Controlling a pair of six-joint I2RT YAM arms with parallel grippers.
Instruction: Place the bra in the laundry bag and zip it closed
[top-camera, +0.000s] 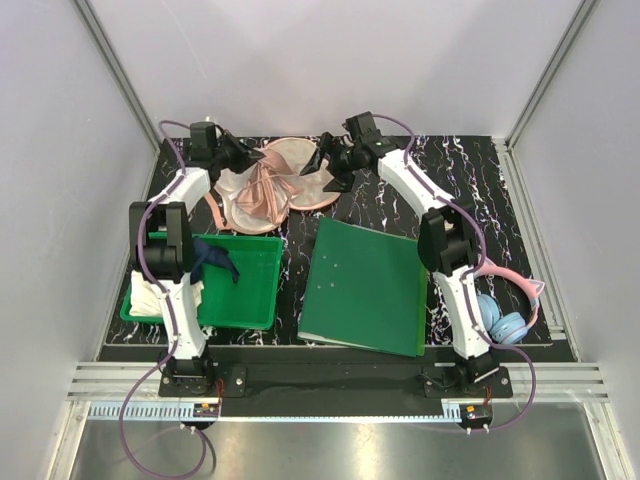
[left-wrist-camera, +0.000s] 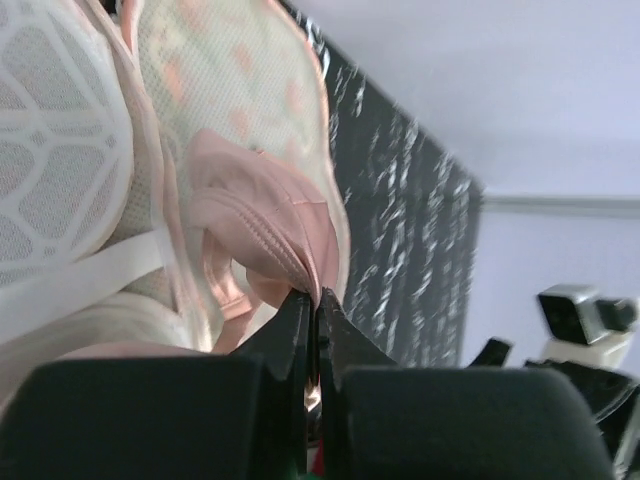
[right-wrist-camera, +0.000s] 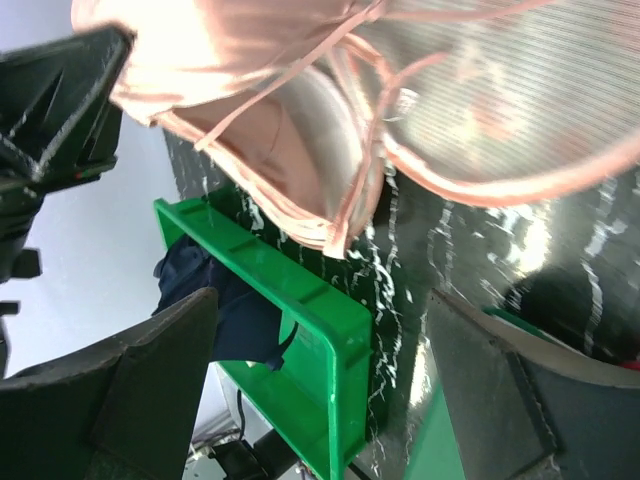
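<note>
First, close to the arm bases, a green bin (top-camera: 245, 295) stands on the left side of the black marbled tabletop (top-camera: 460, 175). A dark blue cloth (top-camera: 215, 262) hangs over the bin's back part, and a white cloth (top-camera: 150, 297) lies at its left end. Beside the bin, in the middle, a flat green folder (top-camera: 365, 285) lies a little turned. At the right edge, next to the right arm, lies a pair of pink and blue headphones (top-camera: 505, 318).

Farther back, the laundry bag (top-camera: 312, 190) lies open on the tabletop, with its two oval halves spread side by side and the zipper not closed. The bra (top-camera: 268, 190) hangs from the left gripper over the open bag, its shiny pink cloth gathered in folds and its thin straps loose on it.

The left gripper (top-camera: 250, 155) is well above the back left rim of the bag. In the left wrist view its jaws are pressed together on a thin pink fold, which looks to be the edge of a bra cup. The right gripper (top-camera: 328, 168) is at the back right side of the bag, well above it. Its jaws are spread wide and hold nothing; between them the right wrist view shows the bra cloth and straps, the bag's rim, and the green bin beyond.
</note>
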